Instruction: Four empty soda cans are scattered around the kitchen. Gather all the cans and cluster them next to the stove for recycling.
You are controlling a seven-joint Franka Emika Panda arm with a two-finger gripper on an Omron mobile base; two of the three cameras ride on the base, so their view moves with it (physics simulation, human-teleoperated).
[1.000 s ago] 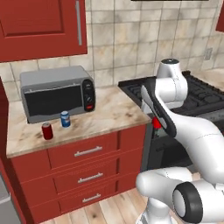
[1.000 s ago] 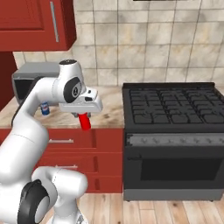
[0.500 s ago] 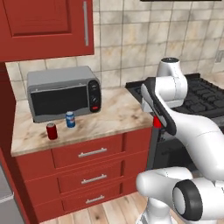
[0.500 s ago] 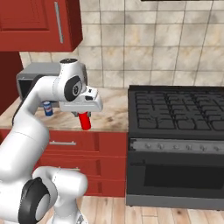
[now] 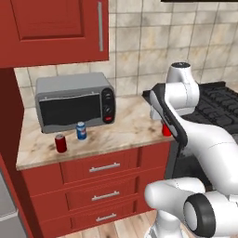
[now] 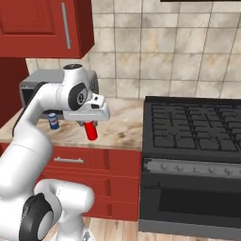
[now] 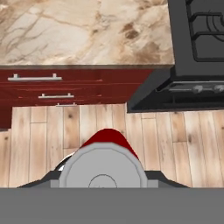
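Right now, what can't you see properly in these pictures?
- Held red can: in the left base view the arm covers most of it.
- Blue can: in the right base view its mark is too small.
- Toaster oven: right base view, mostly behind the arm.
- Stove: left base view, cut by the edge and the arm.

A red can (image 6: 92, 131) hangs tilted before the counter edge beside the stove (image 6: 197, 127); a red can (image 5: 60, 142) and a blue can (image 5: 81, 131) stand upright.
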